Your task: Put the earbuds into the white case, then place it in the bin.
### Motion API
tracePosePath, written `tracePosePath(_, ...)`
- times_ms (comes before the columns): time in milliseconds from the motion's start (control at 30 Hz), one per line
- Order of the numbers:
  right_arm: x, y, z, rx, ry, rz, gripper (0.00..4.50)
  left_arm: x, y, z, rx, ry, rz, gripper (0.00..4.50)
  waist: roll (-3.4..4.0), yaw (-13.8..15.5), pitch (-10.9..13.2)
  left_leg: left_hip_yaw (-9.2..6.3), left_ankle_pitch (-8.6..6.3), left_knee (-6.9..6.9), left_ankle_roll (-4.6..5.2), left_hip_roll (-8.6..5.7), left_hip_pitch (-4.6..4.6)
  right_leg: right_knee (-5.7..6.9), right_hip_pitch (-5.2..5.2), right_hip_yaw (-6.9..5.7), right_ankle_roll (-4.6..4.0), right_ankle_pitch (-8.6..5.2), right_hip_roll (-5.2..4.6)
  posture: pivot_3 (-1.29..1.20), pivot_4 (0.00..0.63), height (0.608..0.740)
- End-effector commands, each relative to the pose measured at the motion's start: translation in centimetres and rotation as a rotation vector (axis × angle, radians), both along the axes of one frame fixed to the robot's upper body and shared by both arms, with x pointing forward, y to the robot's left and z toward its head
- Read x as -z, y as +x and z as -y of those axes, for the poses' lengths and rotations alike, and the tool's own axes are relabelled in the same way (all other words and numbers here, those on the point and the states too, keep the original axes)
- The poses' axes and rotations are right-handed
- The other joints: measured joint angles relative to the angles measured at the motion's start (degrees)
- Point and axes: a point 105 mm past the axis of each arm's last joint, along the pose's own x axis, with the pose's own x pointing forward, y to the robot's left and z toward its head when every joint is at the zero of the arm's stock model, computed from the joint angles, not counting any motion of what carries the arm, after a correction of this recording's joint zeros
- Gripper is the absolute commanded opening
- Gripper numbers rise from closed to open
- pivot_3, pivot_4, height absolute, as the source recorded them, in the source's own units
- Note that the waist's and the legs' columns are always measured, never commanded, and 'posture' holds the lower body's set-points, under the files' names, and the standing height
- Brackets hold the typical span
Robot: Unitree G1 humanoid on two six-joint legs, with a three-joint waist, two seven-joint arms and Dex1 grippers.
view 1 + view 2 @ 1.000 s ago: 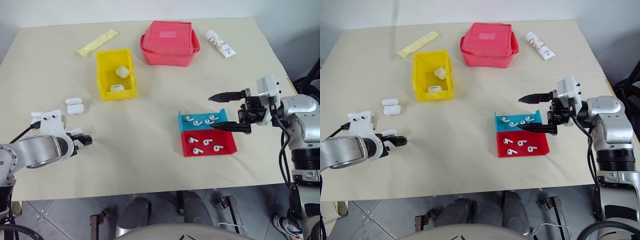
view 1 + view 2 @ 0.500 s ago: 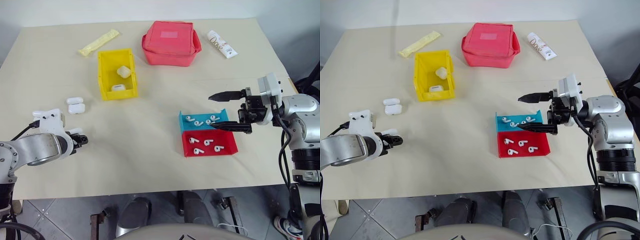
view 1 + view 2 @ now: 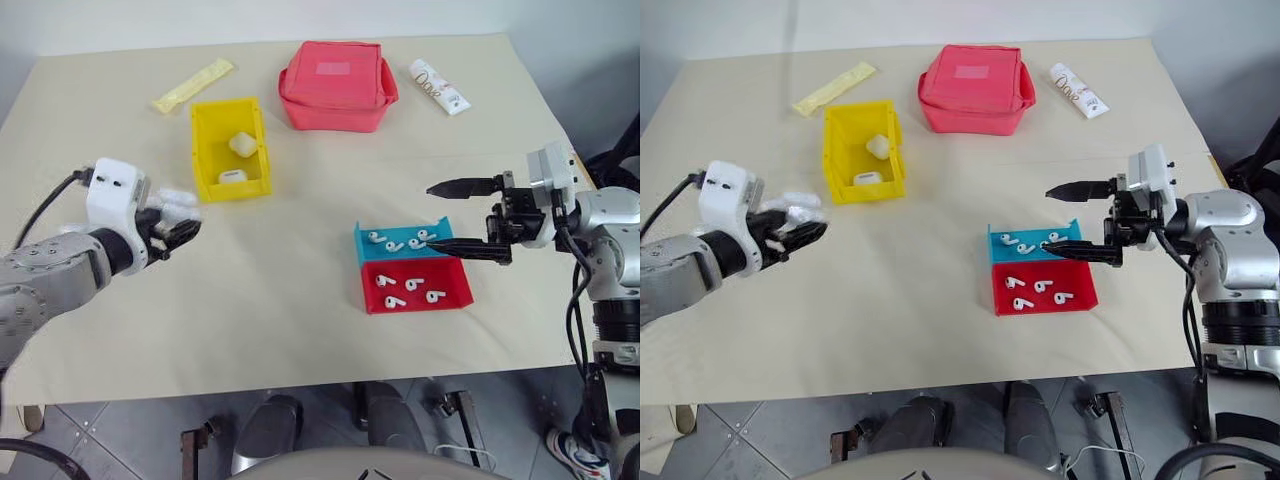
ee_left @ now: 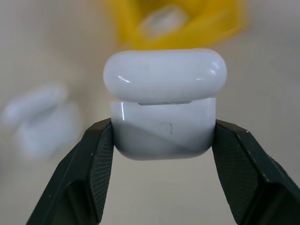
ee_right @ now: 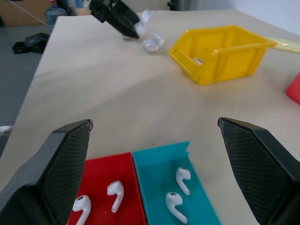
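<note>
A: Left fingers (image 4: 101,154)? Why up off the desk (image 3: 300,290)?
B: Pinching a white case (image 4: 164,105) by its base, lid ajar – likely held open-side up for loading

A: Right gripper (image 3: 448,215)?
B: Fingers spread wide, empty, hovering at 3 o'clock of the blue tray (image 3: 400,240) and red tray (image 3: 415,290), earbuds (image 3: 400,245) loose inside – staged to pick one, I'd say

A: Bin (image 3: 210,150)?
B: Yellow, 1–2 o'clock of the held case, two cases inside; a spare case (image 5: 152,42) lies on the desk

Beige table (image 3: 300,320) carries yellow bin (image 3: 203,160), trays (image 3: 440,292), red pouch (image 3: 336,85).
</note>
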Motion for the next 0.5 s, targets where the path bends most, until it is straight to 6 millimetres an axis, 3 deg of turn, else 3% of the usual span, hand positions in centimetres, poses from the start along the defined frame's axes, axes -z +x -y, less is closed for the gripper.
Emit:
tracePosePath(33, -1.3, -0.8, 0.2, 0.02, 0.005, 0.065, 4.5, -3.7, -1.8, 3.7, 0.374, -0.029, 0.326, 2.76, -0.06, 0.0, -0.01, -0.02, -0.01, 0.03, -0.03, 0.05, -0.04, -0.03, -0.01, -0.01, -0.01, 0.01, 0.01, 0.0, 0.15, 0.74)
tracePosePath(333, -0.3, -2.9, 0.8, 0.14, 0.009, 0.057, 4.5, -2.5, -4.1, 7.2, 0.78, -0.059, 0.454, 2.76, -0.08, 0.04, -0.02, 0.06, -0.05, 0.07, 0.05, 0.09, -0.01, -0.19, 0.02, 0.01, 0.02, 0.06, 0.01, 0.0, 0.15, 0.74)
tracePosePath(500, 0.6, -4.8, 1.4, 0.242, -0.003, 0.019, 4.5, -1.1, -4.0, 8.3, 0.921, -0.028, 0.486, 2.76, -0.14, 0.74, -0.02, 0.05, -0.05, 0.16, 0.11, 0.02, -0.04, -0.27, 0.05, -0.04, 0.09, 0.11, 0.0, 0.0, 0.15, 0.74)
